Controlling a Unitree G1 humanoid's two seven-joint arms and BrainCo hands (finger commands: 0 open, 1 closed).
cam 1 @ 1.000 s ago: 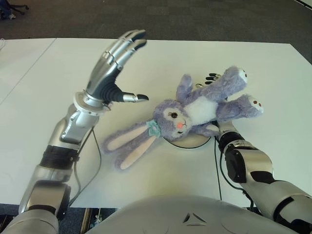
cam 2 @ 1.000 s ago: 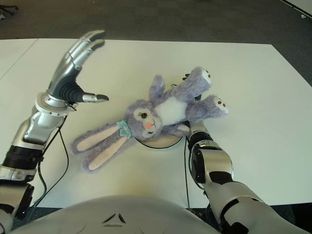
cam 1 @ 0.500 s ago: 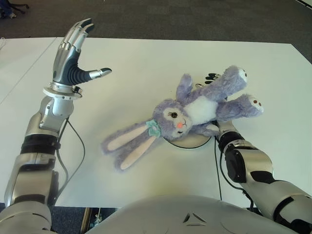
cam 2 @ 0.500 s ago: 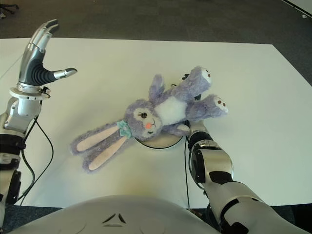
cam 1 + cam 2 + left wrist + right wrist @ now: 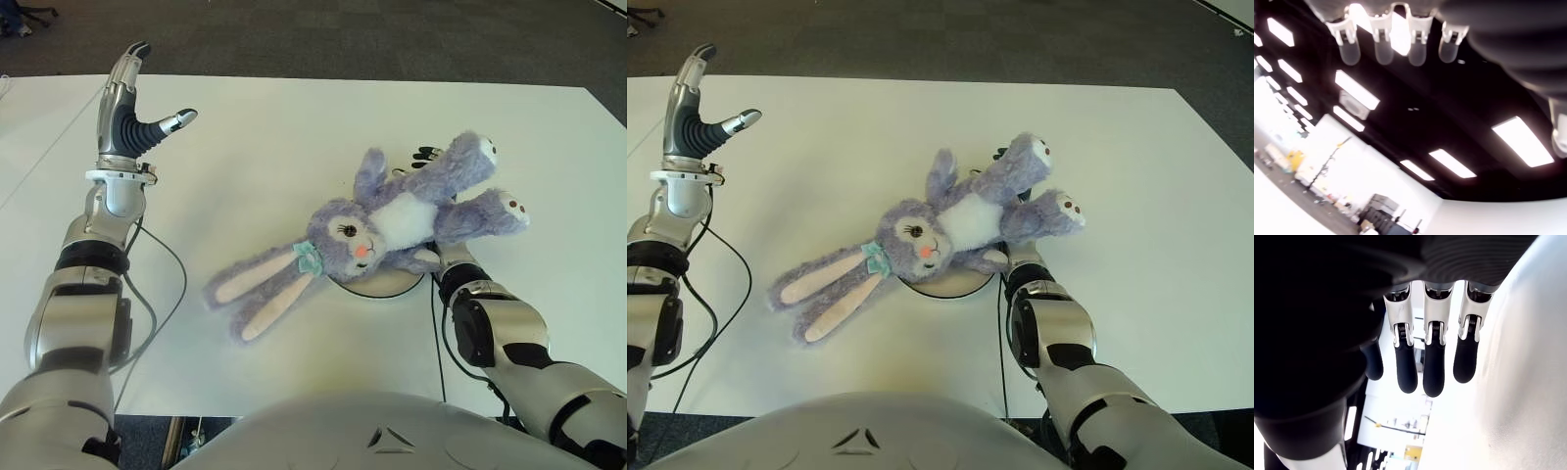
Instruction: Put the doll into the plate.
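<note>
While the plush bunny (image 5: 392, 230) sprawls across the plate (image 5: 384, 283), the right hand (image 5: 427, 157) lies beneath it, fingers straight, holding nothing; the left hand (image 5: 127, 113) shows spread and empty near the desk's (image 5: 294, 127) far left corner.

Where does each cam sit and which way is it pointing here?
Eye views: head, looking down at the table; doll over the plate, left hand raised, right hand behind the doll.
Left wrist: faces the ceiling lights past its own open fingers.
Right wrist: along the table past its own fingers.
Shared: both eyes show one scene.
</note>
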